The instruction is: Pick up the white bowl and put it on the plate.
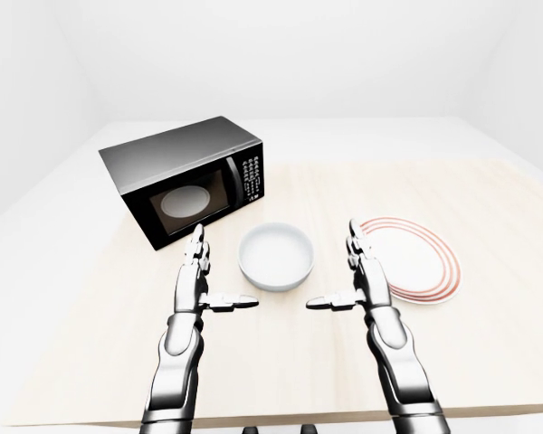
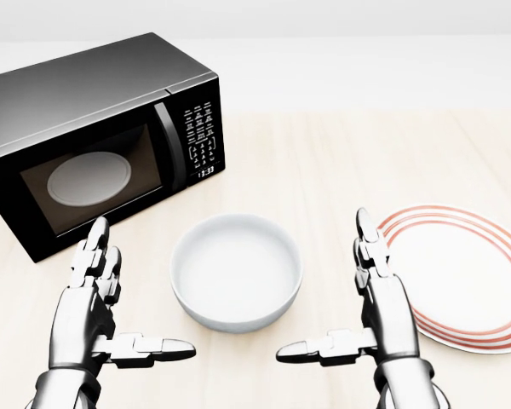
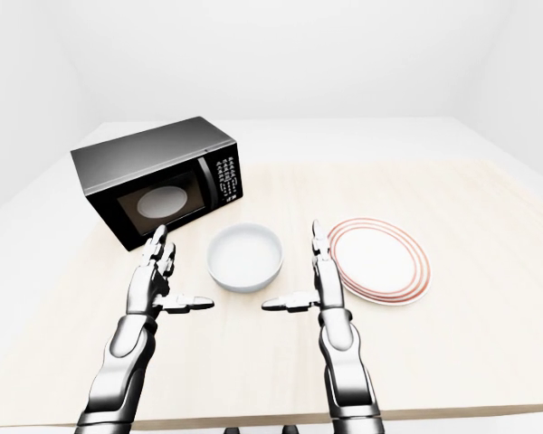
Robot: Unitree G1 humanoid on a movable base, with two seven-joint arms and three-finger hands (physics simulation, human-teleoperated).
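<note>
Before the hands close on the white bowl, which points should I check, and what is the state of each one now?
1. White bowl stands upright and looks empty: ok.
2. Both hands open: left hand and right hand have fingers spread, thumbs pointing inward: ok.
3. Bowl lies between the two hands in the head view: ok.
4. Hands touching the bowl: not ok, a gap shows on each side.
5. Plate has nothing on it and lies to the right of the bowl: ok.
6. Microwave stands up and left of the bowl, door shut, away from the way to the plate: ok.
</note>
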